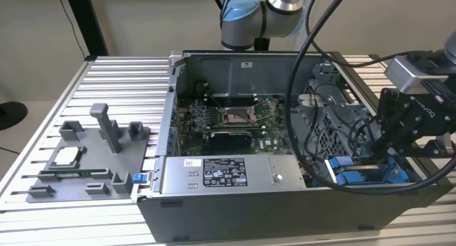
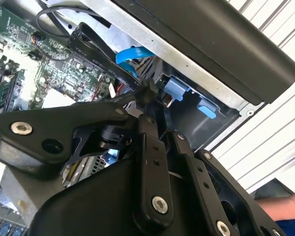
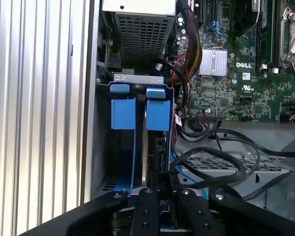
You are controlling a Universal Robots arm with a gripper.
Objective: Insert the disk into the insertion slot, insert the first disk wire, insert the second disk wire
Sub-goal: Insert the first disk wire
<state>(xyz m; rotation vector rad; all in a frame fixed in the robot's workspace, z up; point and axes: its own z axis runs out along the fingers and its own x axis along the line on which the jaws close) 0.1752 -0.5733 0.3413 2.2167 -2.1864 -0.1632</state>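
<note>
While the gripper (image 1: 376, 152) is held low at the exterior view's right, inside the near right corner of the open computer case (image 1: 270, 214), a wire step is judged to be in hand rather than the disk insertion. The insertion slot (image 3: 137, 78) is seen in the first wrist view as a grey metal bay with blue tabs (image 3: 158, 115) at its mouth. The disk (image 3: 146, 142) is taken to be seated in it already, edge-on between the tabs; its label cannot be seen. The jaws are drawn narrow, nearly closed, with the tips met just beside a black cable (image 2: 96, 49) and a blue flat cable (image 2: 132, 53) in the second wrist view. These are likely the disk wires, but whether a plug is pinched cannot be told. Square alignment of plug to the disk's port is called for, with the loose cable loops kept clear of the fingers; a skewed push could bend the connector. A black-and-white label is carried on the power-supply box (image 1: 228, 174) at the near side. White lettering is seen on the gripper body, on the black cable and on the motherboard (image 1: 228, 118) left of the slot. None of this print is transcribed.
</note>
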